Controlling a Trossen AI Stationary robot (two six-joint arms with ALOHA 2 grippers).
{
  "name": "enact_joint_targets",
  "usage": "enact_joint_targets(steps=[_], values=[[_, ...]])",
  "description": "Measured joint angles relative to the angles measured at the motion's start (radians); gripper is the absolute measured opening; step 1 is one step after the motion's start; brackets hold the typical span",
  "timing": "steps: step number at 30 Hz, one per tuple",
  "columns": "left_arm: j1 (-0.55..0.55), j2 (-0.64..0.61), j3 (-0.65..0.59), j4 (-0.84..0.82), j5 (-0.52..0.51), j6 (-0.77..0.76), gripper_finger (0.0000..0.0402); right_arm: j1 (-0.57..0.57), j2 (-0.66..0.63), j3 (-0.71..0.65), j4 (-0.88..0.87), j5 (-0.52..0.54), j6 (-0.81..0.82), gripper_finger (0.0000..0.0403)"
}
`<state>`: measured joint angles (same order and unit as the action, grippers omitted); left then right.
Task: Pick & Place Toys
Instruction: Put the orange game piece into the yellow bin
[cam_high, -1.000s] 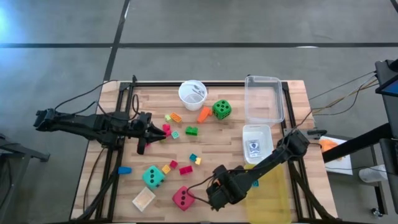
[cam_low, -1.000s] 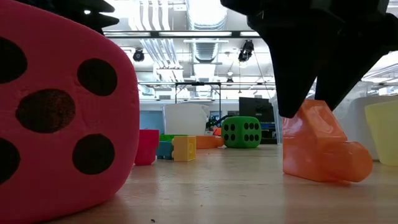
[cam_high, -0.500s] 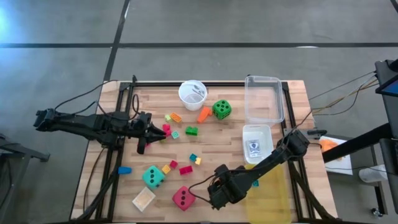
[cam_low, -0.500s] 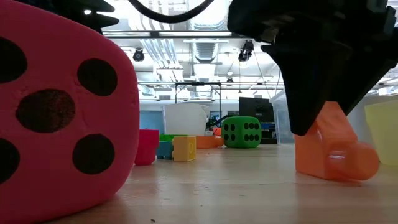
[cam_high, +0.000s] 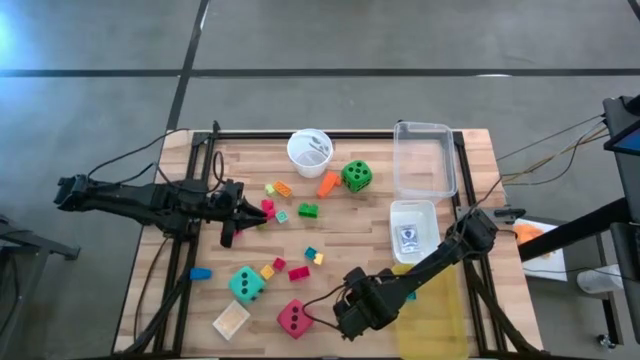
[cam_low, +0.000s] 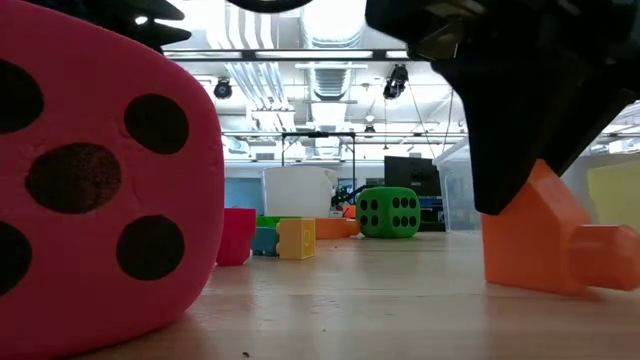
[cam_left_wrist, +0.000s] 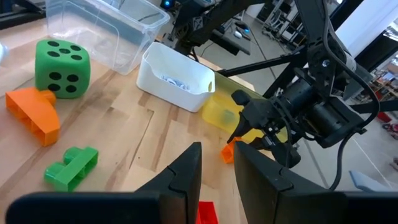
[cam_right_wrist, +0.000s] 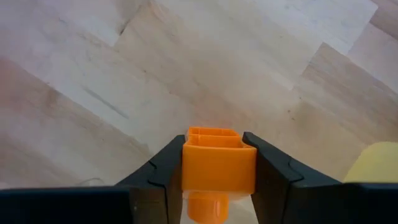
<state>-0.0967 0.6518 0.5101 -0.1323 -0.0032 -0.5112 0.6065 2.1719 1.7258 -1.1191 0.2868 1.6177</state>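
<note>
My right gripper (cam_high: 350, 316) is at the table's near edge, right of the red-pink die (cam_high: 293, 318), and is shut on an orange plastic block (cam_right_wrist: 217, 167). The block also shows in the low view (cam_low: 550, 245). My left gripper (cam_left_wrist: 217, 171) waits over the table's left side. It is open by a narrow gap, and a red block (cam_left_wrist: 208, 213) shows through that gap. The teal die (cam_high: 246, 283), green die (cam_high: 356, 176), tan tile (cam_high: 231, 320) and several small blocks (cam_high: 300, 255) lie on the wood. The card pack (cam_high: 407, 238) lies in the white bin. My right gripper pinches the orange block between its two fingers, one on each of two opposite side walls (cam_right_wrist: 186, 167). The fingers come from above, slanting down. The block sits tilted with a round stud (cam_low: 605, 258) pointing sideways. Its lower edge is at the table top; whether it touches I cannot tell.
A white round cup (cam_high: 310, 150) and a clear bin (cam_high: 424, 160) stand at the far edge. A white bin (cam_high: 412, 212) and a yellow bin (cam_high: 432, 312) stand along the right side, the yellow one just right of my right gripper. Bare wood lies mid-table.
My right gripper has carried the orange block a little toward the table's right edge, low over the wood. The block has turned in the hold, so its stud now points more to the right.
</note>
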Motion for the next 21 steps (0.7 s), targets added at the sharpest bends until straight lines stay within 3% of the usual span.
enact_joint_targets(steps=[12, 21], values=[[0.0, 0.0, -0.009, -0.002, 0.0, -0.04, 0.0101, 0.048, -0.068, 0.074, -0.131, 0.058, -0.024, 0.0125], [-0.001, 0.0, -0.009, 0.017, 0.0, -0.022, 0.0101, 0.146, -0.178, 0.143, -0.335, 0.083, 0.106, 0.0125]])
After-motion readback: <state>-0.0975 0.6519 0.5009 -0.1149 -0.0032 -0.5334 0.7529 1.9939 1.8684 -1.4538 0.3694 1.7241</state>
